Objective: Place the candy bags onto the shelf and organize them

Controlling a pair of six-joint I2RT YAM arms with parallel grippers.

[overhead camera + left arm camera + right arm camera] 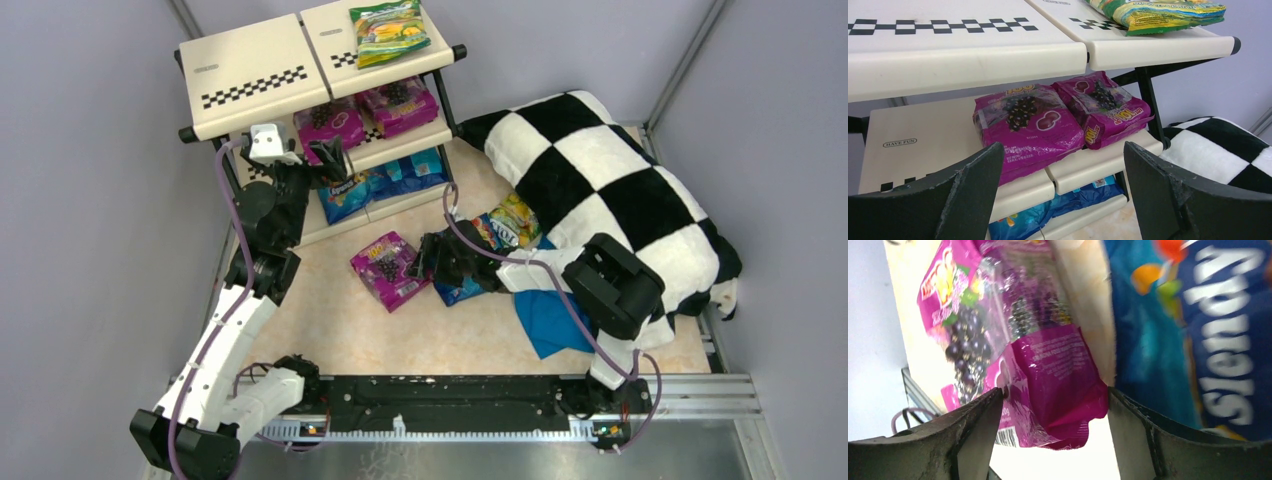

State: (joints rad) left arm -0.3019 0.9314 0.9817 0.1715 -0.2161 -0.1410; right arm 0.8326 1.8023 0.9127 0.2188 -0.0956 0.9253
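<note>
From the top view, the shelf [250, 75] is seen at the far left of the table [320, 330], a green-yellow bag [388, 30] on its top tier, two magenta bags [330, 122] on the middle one, blue bags [385, 182] on the lowest; a loose magenta bag [388, 268] lies on the table in front, the right hand [422, 262] set low at its right edge, while a second green-yellow bag [510, 225] and a loose blue bag [458, 292] are left near the checkered pillow [610, 170] and blue cloth [550, 320]. From the left wrist, the left hand [1063, 150] is shown wide and empty, held before the middle tier. From the right wrist, the right hand's jaws are seen spread wide astride the loose magenta bag's corner, nothing clamped yet, the loose blue bag just beside. The pinch would be best closed squarely on the sealed edge, since the glossy film is likely to slip, and the loose blue bag should be kept out of it. The table is covered in a pale, mottled sheet and walled by plain lilac-grey panels [90, 200]
</note>
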